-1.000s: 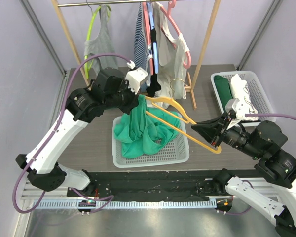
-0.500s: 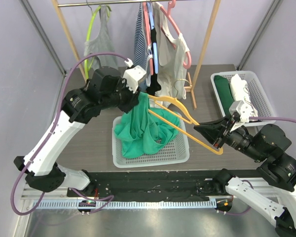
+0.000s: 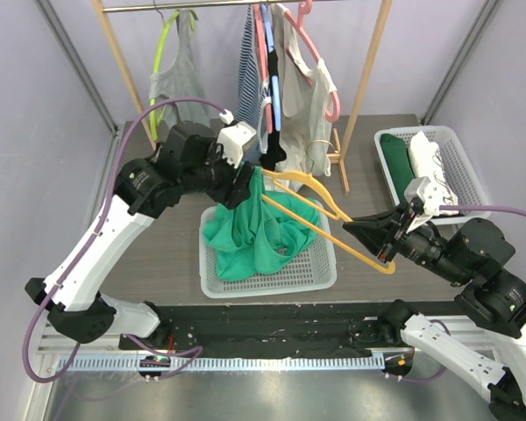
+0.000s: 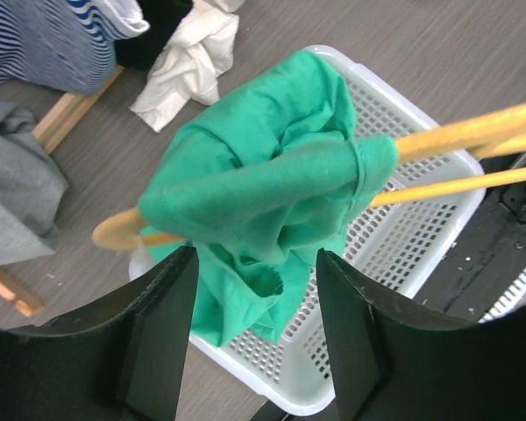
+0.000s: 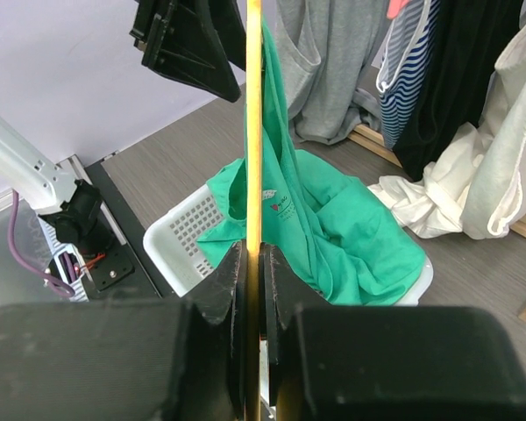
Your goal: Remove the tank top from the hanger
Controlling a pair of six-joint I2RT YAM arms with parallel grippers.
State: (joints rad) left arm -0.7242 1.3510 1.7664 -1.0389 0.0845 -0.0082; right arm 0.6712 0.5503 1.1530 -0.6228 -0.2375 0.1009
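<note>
**Left gripper let go; green top was still on the hanger**

A second earlier the left gripper [image 4: 256, 259] had been pinched shut on the cloth. At this moment its two black fingers stood apart and held nothing, with the green cotton tank top [image 4: 263, 175] hanging bunched just below and between them.

The release had not freed the garment. One fold was still wrapped round the tip of the yellow triangular hanger [image 4: 460, 132]. The rest sagged down into the white mesh plastic basket [image 3: 272, 285] in the middle of the table.

The right gripper [image 5: 252, 263] was clamped shut on the hanger's shoulder and held it slanting above the basket, much where it had been. The task therefore looked unfinished. The let-go read as a pause before a fresh grip, not as a final drop.

Counted:
- Two white robot arms, each with one gripper.
- One yellow hanger and one green tank top.
- Two white baskets. The second white mesh basket [image 3: 463, 165] sat at the right rear and held two folded items, one green and one white.
- One wooden clothes rack [image 3: 365, 96] at the back.
- On the rack, one grey tank top [image 3: 180, 79] on a lime-green hanger.
- Also on the rack, a crowded bunch of striped, black and pale garments on pink hangers. At least two pink hangers showed, but the overlap made an exact count impossible.
</note>
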